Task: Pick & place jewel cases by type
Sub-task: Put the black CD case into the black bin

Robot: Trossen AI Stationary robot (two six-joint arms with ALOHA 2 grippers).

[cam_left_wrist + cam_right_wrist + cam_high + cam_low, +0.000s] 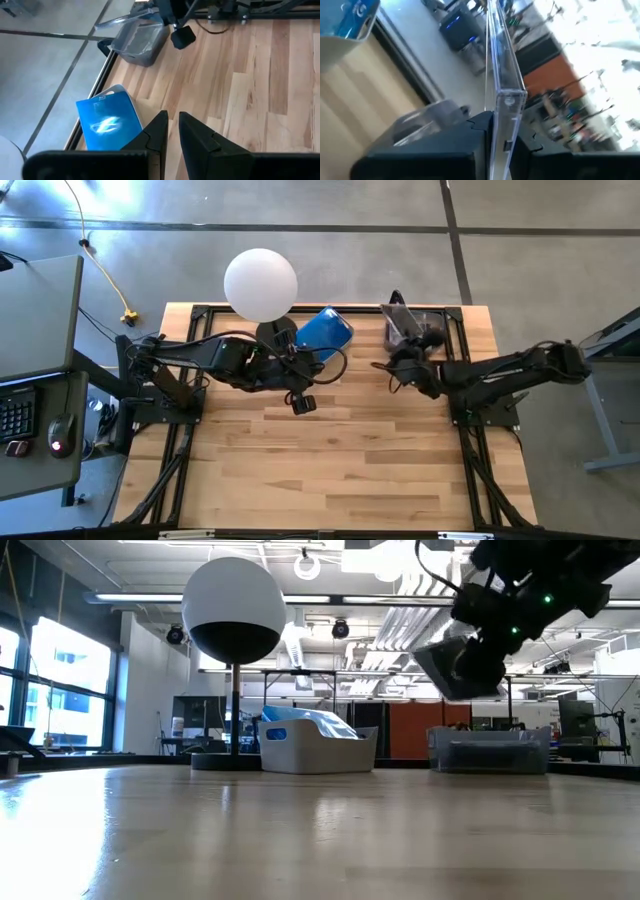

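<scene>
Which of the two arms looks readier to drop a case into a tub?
The right. Its hand is shut on a clear jewel case, raised close to the clear tub. The left hand is shut and empty, beside the white tub.

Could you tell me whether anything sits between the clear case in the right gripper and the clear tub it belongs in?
Nothing visible does. The right gripper holds the clear case edge-on in the air near the clear tub.
</scene>
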